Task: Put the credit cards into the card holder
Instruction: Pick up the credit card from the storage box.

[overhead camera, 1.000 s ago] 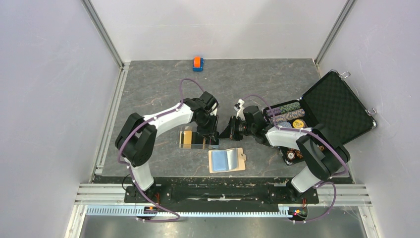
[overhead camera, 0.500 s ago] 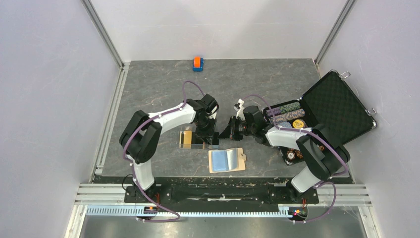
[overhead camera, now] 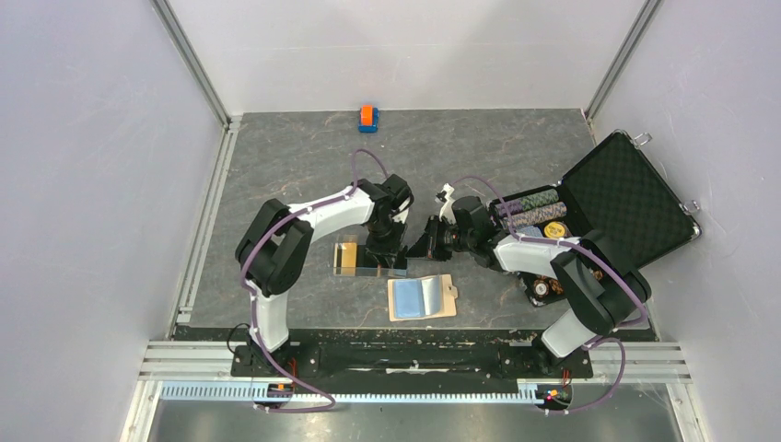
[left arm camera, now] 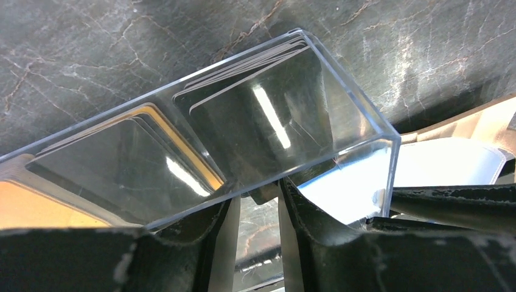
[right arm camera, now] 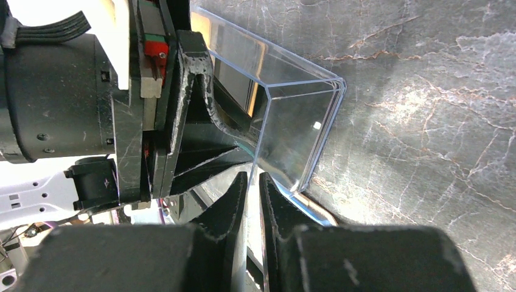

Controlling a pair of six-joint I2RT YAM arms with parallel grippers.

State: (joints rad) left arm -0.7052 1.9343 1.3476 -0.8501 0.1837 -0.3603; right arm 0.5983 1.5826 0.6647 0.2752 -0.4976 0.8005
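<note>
Left arm (overhead camera: pixel 318 210) shifted right, dark, gold credit cards (left arm camera: pixel 261 131) in clear box (left arm camera: pixel 365 131)

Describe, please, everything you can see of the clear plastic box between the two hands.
The clear plastic box is a glossy, transparent rectangular tray, seemingly open-topped, lying on the dark marbled table just beyond the tan card holder. Inside sit three side-by-side stacks: gold cards and two of dark cards. The left hand meets its near wall and the right hand its corner; whether either grips it is unclear.

Grey marbled tabletop (overhead camera: pixel 276 157), plain white walls (overhead camera: pixel 405 46)
</note>
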